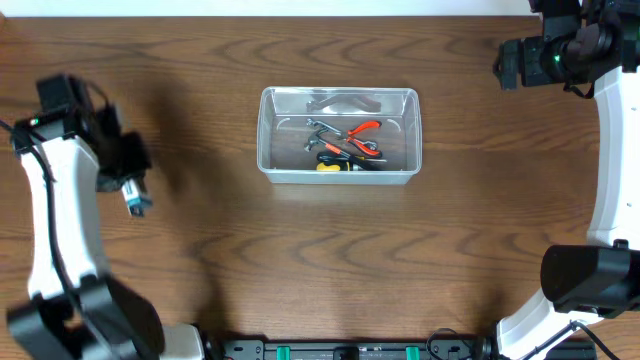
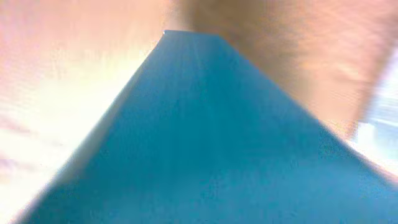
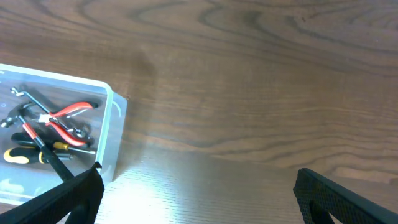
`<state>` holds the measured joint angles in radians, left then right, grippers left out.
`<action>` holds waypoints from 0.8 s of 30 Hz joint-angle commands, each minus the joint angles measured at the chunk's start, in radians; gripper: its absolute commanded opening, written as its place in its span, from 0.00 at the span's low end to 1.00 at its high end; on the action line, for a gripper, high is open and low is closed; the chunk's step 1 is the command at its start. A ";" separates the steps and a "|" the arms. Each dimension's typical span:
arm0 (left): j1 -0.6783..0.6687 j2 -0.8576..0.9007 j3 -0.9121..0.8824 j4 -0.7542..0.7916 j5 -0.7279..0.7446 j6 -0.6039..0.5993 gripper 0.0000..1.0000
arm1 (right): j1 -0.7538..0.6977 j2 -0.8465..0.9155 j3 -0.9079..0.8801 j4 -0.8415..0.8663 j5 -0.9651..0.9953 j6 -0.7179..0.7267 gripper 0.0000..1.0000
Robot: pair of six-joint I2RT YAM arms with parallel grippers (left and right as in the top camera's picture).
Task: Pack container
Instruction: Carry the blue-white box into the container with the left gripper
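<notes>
Though well clear of the container (image 1: 264, 130), right fingers (image 3: 69, 198) wide apart; left fingers (image 1: 132, 190), state unclear

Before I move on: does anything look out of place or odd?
Nothing spilled; the tools lie inside the container. One oddity: the left wrist view is filled by a blurred blue surface.

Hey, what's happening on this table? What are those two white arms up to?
Two robot arms are packing hand tools into a clear container mid-table. Red-handled pliers and a yellow-handled screwdriver already lie inside. The left arm is off to its side with something blue at its jaws; its close-up is too blurred to say more. The right arm is set back, jaws open and empty.
</notes>
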<state>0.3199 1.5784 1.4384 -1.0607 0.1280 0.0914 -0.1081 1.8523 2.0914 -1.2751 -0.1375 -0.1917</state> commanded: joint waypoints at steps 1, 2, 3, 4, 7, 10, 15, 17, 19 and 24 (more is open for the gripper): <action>-0.132 -0.064 0.067 -0.011 0.003 0.187 0.06 | 0.005 -0.001 0.006 -0.002 0.006 -0.007 0.99; -0.176 -0.076 0.075 -0.005 0.003 0.243 0.06 | 0.005 -0.001 0.006 -0.002 0.006 -0.007 0.99; -0.227 -0.085 0.078 0.010 0.003 0.312 0.06 | 0.005 -0.001 0.006 -0.002 0.006 -0.007 0.99; -0.274 -0.090 0.078 0.026 0.003 0.377 0.06 | 0.005 -0.001 0.006 -0.002 0.006 -0.007 0.99; -0.410 -0.084 0.078 0.077 0.003 0.591 0.06 | 0.005 -0.001 0.006 -0.005 0.006 -0.007 0.99; -0.514 -0.064 0.077 0.143 0.003 0.772 0.06 | 0.005 -0.001 0.006 -0.009 0.006 -0.007 0.99; -0.628 -0.005 0.077 0.303 0.003 0.858 0.06 | 0.005 -0.001 0.006 -0.010 0.006 -0.007 0.99; -0.657 0.032 0.077 0.357 0.003 0.858 0.06 | 0.005 -0.001 0.006 -0.010 0.006 -0.007 0.99; -0.679 0.076 0.077 0.389 0.003 0.858 0.06 | 0.005 -0.001 0.006 -0.010 0.006 -0.007 0.99; -0.727 0.208 0.077 0.399 0.004 0.858 0.06 | 0.005 -0.001 0.006 -0.011 0.006 -0.007 0.99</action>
<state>-0.3866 1.7283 1.5047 -0.6624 0.1314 0.9222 -0.1078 1.8523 2.0914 -1.2846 -0.1368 -0.1917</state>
